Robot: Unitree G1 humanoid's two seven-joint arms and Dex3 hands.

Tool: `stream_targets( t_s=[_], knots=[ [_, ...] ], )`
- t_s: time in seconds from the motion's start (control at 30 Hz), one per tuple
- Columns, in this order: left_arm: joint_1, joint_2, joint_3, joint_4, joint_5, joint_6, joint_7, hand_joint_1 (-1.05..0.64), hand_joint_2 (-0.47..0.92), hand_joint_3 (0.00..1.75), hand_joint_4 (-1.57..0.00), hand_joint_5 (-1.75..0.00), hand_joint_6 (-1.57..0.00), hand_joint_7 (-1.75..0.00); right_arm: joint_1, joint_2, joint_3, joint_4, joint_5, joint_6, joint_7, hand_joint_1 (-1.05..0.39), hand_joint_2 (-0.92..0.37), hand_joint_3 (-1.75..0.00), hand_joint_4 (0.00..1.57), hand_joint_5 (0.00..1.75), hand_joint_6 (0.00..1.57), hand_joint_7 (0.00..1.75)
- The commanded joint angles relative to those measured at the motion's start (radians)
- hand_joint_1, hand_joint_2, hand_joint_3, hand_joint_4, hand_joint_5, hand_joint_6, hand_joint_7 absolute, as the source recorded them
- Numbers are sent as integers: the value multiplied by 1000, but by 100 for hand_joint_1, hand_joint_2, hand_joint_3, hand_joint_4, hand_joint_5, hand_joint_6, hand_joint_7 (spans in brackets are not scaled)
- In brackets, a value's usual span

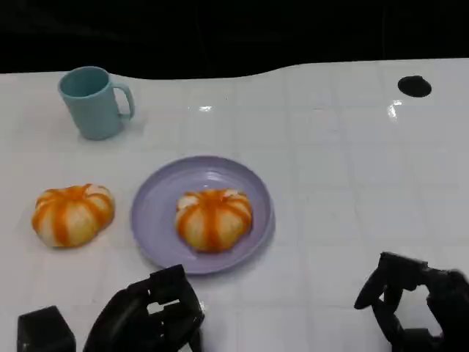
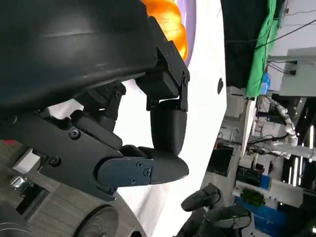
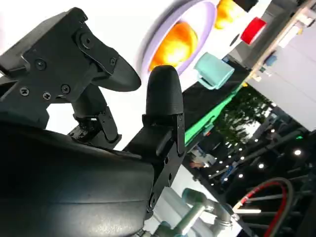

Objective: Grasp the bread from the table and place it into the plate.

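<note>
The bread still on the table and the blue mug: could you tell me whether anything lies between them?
Nothing; in the head view, only bare white table separates the bread from the mug.

Left hand (image 1: 146,319): matte black, blocky segmented fingers; a separate black cube-shaped part sat at the lower left of the head view. Right hand (image 1: 418,304): likewise black, with rounded fingertips. Wrist views showed a smooth rounded black shell, small dark screws and hinged plates on both.
</note>
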Motion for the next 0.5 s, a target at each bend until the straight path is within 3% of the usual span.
stream_targets(
  t_s=[0.03, 0.5],
  knots=[
    [-2, 17, 11, 1, -2, 0, -5, -61, 73, 55, -79, -175, -74, -145, -15, -1, -14, 17, 3, -12, -10, -9, -34, -132, 80, 174, 70, 141],
    [-9, 25, 14, 14, -7, -9, -13, -60, 73, 55, -79, -175, -75, -145, -49, 7, -5, 69, -21, -21, -25, -12, -35, -129, 81, 175, 72, 136]
  ],
)
